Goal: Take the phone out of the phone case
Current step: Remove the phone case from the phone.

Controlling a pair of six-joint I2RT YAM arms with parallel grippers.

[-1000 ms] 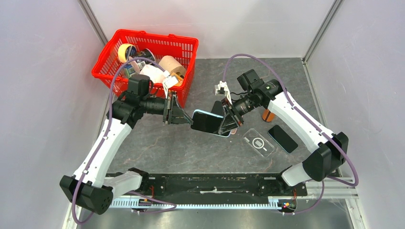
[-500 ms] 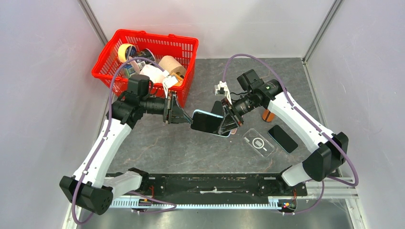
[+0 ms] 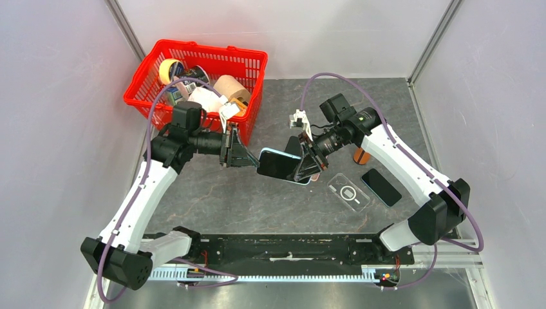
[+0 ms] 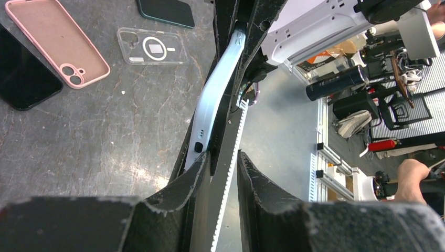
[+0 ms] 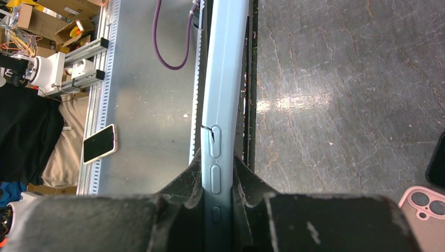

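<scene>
The phone (image 3: 279,165), black screen up, sits in a light blue phone case (image 3: 273,150) and hangs above the table between both arms. My right gripper (image 3: 306,166) is shut on its right end; in the right wrist view the case's button edge (image 5: 218,105) is pinched between the jaws (image 5: 217,157). My left gripper (image 3: 252,159) is at the left end. In the left wrist view the case (image 4: 216,100) bows slightly. Its end lies against one finger (image 4: 191,181), with a gap to the other finger (image 4: 253,176), so this gripper (image 4: 223,153) stands slightly open.
A clear case (image 3: 348,192), a black phone (image 3: 381,187) and an orange object (image 3: 362,156) lie right of the grippers. A pink case (image 4: 57,39) and another dark phone (image 4: 23,79) lie on the table below. The red basket (image 3: 193,49) of items stands at the back left.
</scene>
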